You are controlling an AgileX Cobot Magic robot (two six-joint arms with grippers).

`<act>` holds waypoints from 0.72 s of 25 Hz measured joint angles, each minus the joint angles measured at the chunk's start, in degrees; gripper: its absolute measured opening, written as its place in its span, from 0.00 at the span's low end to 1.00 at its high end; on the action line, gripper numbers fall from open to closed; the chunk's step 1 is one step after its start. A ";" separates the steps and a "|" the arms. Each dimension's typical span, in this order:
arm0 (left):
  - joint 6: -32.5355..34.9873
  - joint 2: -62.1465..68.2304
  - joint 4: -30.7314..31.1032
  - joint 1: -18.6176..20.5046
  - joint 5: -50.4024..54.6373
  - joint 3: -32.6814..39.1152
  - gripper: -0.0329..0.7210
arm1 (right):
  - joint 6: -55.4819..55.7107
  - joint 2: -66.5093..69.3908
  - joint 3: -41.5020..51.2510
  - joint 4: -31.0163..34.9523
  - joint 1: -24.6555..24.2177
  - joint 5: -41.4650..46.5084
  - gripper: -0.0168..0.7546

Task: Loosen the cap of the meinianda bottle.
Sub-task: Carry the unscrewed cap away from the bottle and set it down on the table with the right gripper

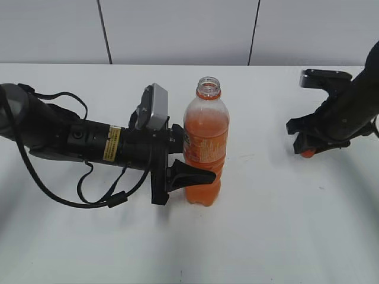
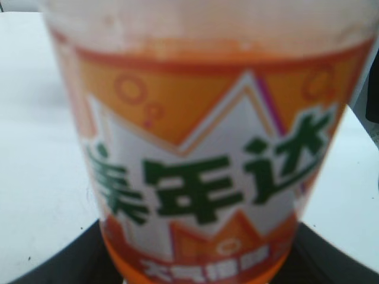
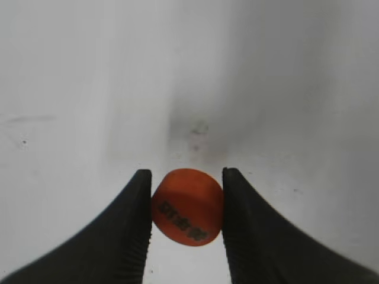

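Note:
The meinianda bottle (image 1: 205, 142) stands upright in the middle of the white table, its mouth open with no cap on it. My left gripper (image 1: 192, 160) is shut on the bottle's labelled middle; the label (image 2: 201, 171) fills the left wrist view. My right gripper (image 1: 306, 149) is low over the table at the right, shut on the orange cap (image 3: 188, 205), which shows dark print on its top. The cap shows as a small orange spot (image 1: 307, 153) under the right jaws in the exterior view.
The white table (image 1: 266, 225) spreads all around the bottle. A grey panelled wall (image 1: 177, 29) runs along the far edge. The left arm's cables (image 1: 95, 189) lie on the table at the left.

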 joint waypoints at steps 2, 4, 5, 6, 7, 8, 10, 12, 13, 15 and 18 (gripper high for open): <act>0.00 0.00 0.00 0.00 0.00 0.00 0.57 | -3.41 2.51 -0.63 3.31 0.00 -0.47 0.37; 0.00 0.00 0.00 0.00 0.00 0.00 0.57 | -4.57 4.48 -1.27 4.63 0.00 -0.86 0.37; 0.00 0.00 -0.05 0.00 0.00 0.00 0.57 | -4.90 4.93 -1.35 4.74 0.00 -1.37 0.37; 0.00 0.00 -0.05 0.00 0.00 0.00 0.57 | -5.05 5.15 -1.47 4.59 0.00 -1.94 0.37; 0.00 0.00 -0.05 0.00 0.00 0.00 0.57 | -5.13 5.21 -1.47 4.04 0.00 -2.56 0.37; 0.00 0.00 -0.05 0.00 0.05 0.00 0.57 | -5.20 5.21 -1.53 3.08 0.00 -3.21 0.37; 0.00 0.00 -0.05 0.00 0.05 0.00 0.57 | -5.25 5.21 -1.57 0.54 0.00 -3.70 0.38; 0.00 0.00 -0.10 0.00 0.05 0.00 0.57 | -5.32 5.21 -1.57 -1.32 0.00 -3.74 0.44; 0.00 0.00 -0.10 0.00 0.05 0.00 0.57 | -5.37 5.21 -1.57 -1.94 0.00 -3.81 0.48; 0.00 0.00 -0.16 0.00 0.09 0.00 0.57 | -5.39 5.21 -1.57 -2.41 0.00 -3.95 0.57; 0.00 0.00 -0.16 0.00 0.09 0.00 0.57 | -5.39 5.21 -1.57 -2.60 0.00 -4.14 0.66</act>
